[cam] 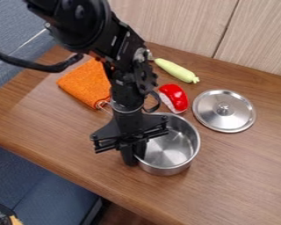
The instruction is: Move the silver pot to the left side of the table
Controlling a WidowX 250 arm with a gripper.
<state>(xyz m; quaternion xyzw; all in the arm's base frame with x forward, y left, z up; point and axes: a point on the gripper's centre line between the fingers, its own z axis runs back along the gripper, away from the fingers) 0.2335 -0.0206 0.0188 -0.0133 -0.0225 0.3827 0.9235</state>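
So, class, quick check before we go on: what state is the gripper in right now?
Gripper: closed on the near-left rim of the silver pot, one finger inside and one outside.

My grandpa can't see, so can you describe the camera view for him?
A black robot gripper pinches the rim of an open silver pot on a wooden table. Beyond it lie a silver lid, red-and-white thing, pale green toy vegetable and orange cloth.
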